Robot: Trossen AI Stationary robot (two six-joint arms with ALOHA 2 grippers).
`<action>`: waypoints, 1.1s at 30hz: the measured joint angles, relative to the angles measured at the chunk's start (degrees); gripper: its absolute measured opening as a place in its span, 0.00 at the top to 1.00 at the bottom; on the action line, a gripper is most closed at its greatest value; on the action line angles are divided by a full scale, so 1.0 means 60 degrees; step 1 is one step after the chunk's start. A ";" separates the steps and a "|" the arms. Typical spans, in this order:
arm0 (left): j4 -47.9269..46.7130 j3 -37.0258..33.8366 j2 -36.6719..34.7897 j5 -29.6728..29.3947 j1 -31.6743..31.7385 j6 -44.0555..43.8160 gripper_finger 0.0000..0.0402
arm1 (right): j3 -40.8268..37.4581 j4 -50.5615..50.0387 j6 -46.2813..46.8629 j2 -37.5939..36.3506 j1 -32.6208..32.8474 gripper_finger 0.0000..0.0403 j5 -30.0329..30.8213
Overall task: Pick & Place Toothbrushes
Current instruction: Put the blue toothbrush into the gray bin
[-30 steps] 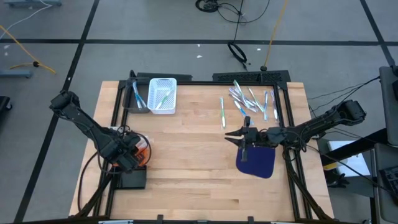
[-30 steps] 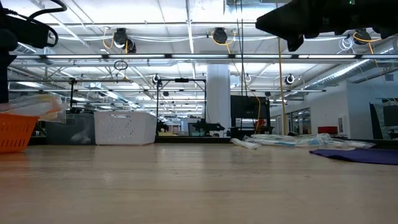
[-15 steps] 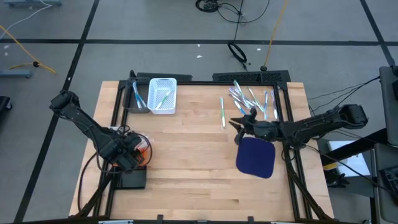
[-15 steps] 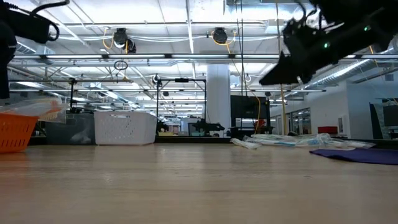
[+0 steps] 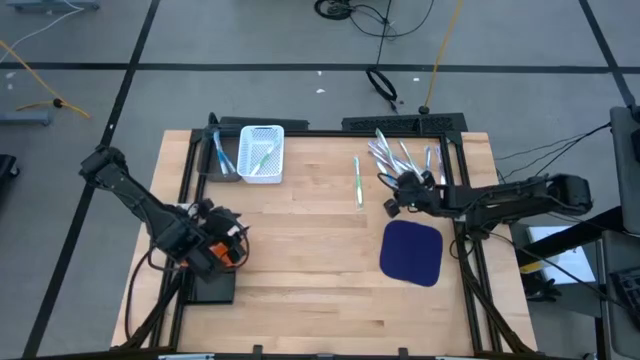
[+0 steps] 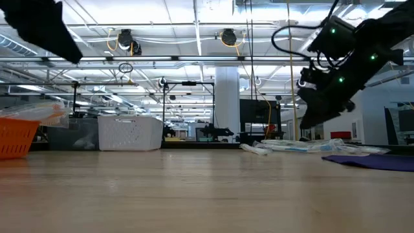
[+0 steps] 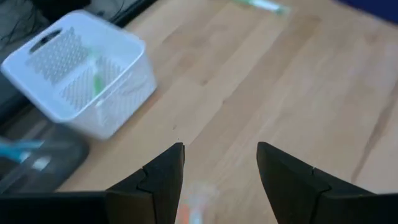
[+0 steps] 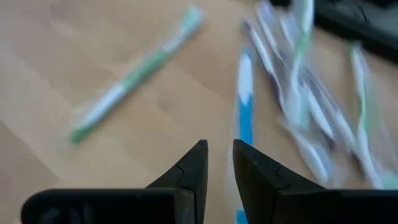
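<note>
Having reached toothbrushes [image 5: 400, 158], right pincer [image 5: 390, 192]

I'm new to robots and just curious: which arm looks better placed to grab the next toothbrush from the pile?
The right. Its gripper hangs right at the loose toothbrushes, fingers nearly closed above a blue one. The left gripper sits far across the table, near the orange basket.

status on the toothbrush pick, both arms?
Right gripper empty, fingers nearly closed, above toothbrush pile. Left gripper half open, moving, table's left. White basket holds one brush. Nothing in the way.
</note>
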 joint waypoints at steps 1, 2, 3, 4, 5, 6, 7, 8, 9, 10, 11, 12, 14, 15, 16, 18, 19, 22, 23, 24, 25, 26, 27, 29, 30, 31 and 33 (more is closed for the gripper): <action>0.0320 0.0000 0.0000 -0.0096 0.0068 0.0332 0.49 | -0.0097 -0.0051 0.0119 0.0000 -0.0100 0.82 -0.0155; 0.0654 0.0000 0.0000 -0.0203 0.0134 0.0636 0.49 | -0.0205 -0.0054 0.0169 0.0000 -0.0181 0.83 -0.0319; 0.0995 0.0000 0.0000 -0.0334 0.0200 0.0961 0.49 | -0.0306 -0.0033 0.0215 0.0000 -0.0271 0.82 -0.0489; 0.1316 0.0000 0.0000 -0.0415 0.0280 0.1277 0.49 | -0.0407 0.0011 0.0327 0.0000 -0.0341 0.82 -0.0581; 0.1650 0.0000 0.0000 -0.0481 0.0368 0.1634 0.49 | -0.0503 0.0037 0.0418 0.0000 -0.0438 0.82 -0.0701; 0.1970 0.0000 0.0000 -0.0532 0.0470 0.1982 0.49 | -0.0594 0.0039 0.0464 0.0000 -0.0519 0.82 -0.0721; 0.2287 0.0000 0.0000 -0.0560 0.0567 0.2314 0.49 | -0.0691 0.0039 0.0482 0.0000 -0.0595 0.82 -0.0721; 0.2592 0.0000 0.0000 -0.0598 0.0660 0.2625 0.49 | -0.0771 0.0061 0.0478 0.0000 -0.0655 0.82 -0.0730; 0.2860 0.0000 0.0000 -0.0613 0.0762 0.2926 0.49 | -0.0843 0.0156 0.0475 0.0000 -0.0716 0.82 -0.0820; 0.3092 0.0000 0.0000 -0.0614 0.0863 0.3213 0.49 | -0.0912 0.0307 0.0481 0.0000 -0.0775 0.82 -0.1069; 0.3343 0.0000 0.0000 -0.0613 0.0962 0.3484 0.49 | -0.0986 0.0531 0.0500 0.0000 -0.0830 0.82 -0.1320; 0.3553 0.0000 0.0000 -0.0612 0.1058 0.3738 0.49 | -0.1068 0.0765 0.0566 0.0000 -0.0864 0.82 -0.1576; 0.3871 0.0000 0.0000 -0.0609 0.1259 0.4140 0.49 | -0.1241 0.1224 0.0555 0.0000 -0.0893 0.82 -0.1719; 0.4002 0.0000 0.0000 -0.0609 0.1355 0.4277 0.49 | -0.1324 0.1368 0.0437 0.0000 -0.0893 0.82 -0.1713; 0.4119 0.0000 0.0000 -0.0609 0.1453 0.4385 0.49 | -0.1393 0.1452 0.0305 0.0000 -0.0893 0.82 -0.1712; 0.4239 0.0000 0.0000 -0.0609 0.1613 0.4479 0.49 | -0.1506 0.1549 0.0168 0.0000 -0.0893 0.82 -0.1708; 0.4243 0.0000 0.0000 -0.0609 0.1688 0.4476 0.49 | -0.1546 0.1602 0.0147 0.0000 -0.0893 0.82 -0.1706; 0.4243 0.0000 0.0000 -0.0606 0.1880 0.4476 0.49 | -0.1575 0.1613 0.0115 0.0004 -0.0893 0.82 -0.1701; 0.4243 0.0000 0.0000 -0.0603 0.1934 0.4476 0.49 | -0.1575 0.1616 0.0074 0.0004 -0.0893 0.82 -0.1701; 0.4243 0.0000 0.0000 -0.0605 0.1977 0.4476 0.49 | -0.1575 0.1615 0.0042 0.0004 -0.0893 0.82 -0.1699; 0.4243 -0.0004 0.0000 -0.0605 0.2006 0.4476 0.49 | -0.1575 0.1610 -0.0013 0.0004 -0.0893 0.82 -0.1701; 0.4243 -0.0004 0.0000 -0.0605 0.2043 0.4476 0.49 | -0.1575 0.1607 -0.0095 0.0004 -0.0893 0.82 -0.1703; 0.4243 -0.0004 0.0000 -0.0605 0.2066 0.4476 0.49 | -0.1575 0.1589 -0.0131 0.0004 -0.0893 0.82 -0.1705; 0.4243 -0.0004 0.0000 -0.0601 0.2093 0.4473 0.49 | -0.1575 0.1445 -0.0088 0.0004 -0.0893 0.82 -0.1692; 0.4243 -0.0004 0.0000 -0.0601 0.2093 0.4472 0.49 | -0.1575 0.1332 -0.0015 0.0004 -0.0893 0.82 -0.1685; 0.4243 -0.0004 0.0000 -0.0601 0.2093 0.4472 0.49 | -0.1575 0.1214 0.0070 0.0004 -0.0893 0.82 -0.1675; 0.4249 -0.0004 0.0000 -0.0601 0.2093 0.4470 0.49 | -0.1572 0.0986 0.0133 -0.0004 -0.0890 0.82 -0.1628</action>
